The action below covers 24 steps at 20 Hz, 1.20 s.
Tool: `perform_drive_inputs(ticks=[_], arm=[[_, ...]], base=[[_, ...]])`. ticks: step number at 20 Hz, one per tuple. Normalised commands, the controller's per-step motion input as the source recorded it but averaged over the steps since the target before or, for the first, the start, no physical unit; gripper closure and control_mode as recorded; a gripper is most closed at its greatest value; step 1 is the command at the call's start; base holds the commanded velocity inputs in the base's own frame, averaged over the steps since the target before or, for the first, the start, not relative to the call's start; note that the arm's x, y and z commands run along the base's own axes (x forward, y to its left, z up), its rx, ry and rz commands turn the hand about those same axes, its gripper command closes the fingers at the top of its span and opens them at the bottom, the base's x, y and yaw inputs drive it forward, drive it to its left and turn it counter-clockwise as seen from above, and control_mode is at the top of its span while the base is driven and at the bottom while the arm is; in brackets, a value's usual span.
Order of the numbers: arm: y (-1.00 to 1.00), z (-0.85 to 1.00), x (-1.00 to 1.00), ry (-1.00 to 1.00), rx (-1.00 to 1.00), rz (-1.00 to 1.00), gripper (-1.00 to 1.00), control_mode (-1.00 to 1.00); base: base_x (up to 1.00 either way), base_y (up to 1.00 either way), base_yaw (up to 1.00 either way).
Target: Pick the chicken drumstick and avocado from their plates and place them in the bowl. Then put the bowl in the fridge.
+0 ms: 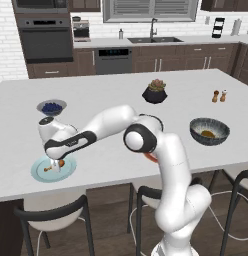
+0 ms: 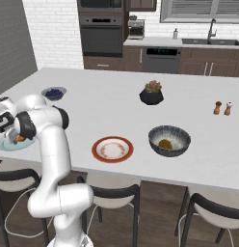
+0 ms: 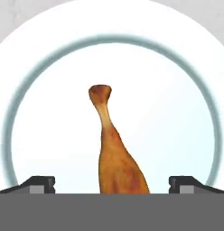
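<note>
Hand view: chicken drumstick [image 3: 117, 158] lies on the light blue plate [image 3: 186, 113], thick end at 6 o'clock between the two finger tips, bone end pointing to 12. Gripper [image 3: 112, 186] jaws spread wide, one tip on each side of the meat, not closed on it, nothing held

Left base view: same blue plate [image 1: 42, 173] sits near the front edge of the white island [image 1: 111, 85], at 9 o'clock from the arm's base; gripper [image 1: 58, 165] hangs right over it. Bowl [image 1: 209, 131] stands well apart at 3 o'clock, dark patterned outside, with a small brownish lump in its bottom; can't tell what it is

Right base view: white plate with orange-red rim [image 2: 112, 149] just beside the bowl [image 2: 169, 140], at its 9 o'clock. Small grey bowl of blue berries [image 2: 54, 92] at 12 o'clock from the blue plate. Black pot with succulent [image 2: 152, 93] mid-island. Two small shakers [image 2: 222, 108] further right
</note>
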Motion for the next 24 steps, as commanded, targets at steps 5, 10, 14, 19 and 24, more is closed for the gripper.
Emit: perform_drive_inputs(ticks=[5,10,14,19,24], arm=[[0.00,-0.21,0.13,0.00,0.00,0.02,-1.00,-1.00],[0.00,-0.30,0.03,0.00,0.00,0.02,1.00,-1.00],[0.00,-0.22,0.02,-0.01,0.00,0.01,1.00,-1.00],[-0.13,-0.01,0.00,-0.03,0.01,0.00,1.00,-1.00],[-0.50,0.83,-0.37,0.00,0.07,-0.03,1.00,-1.00]], base=[[0.00,0.00,0.00],[0.00,0.00,0.00],[0.00,0.00,0.00],[0.00,0.00,0.00],[0.00,0.00,0.00]])
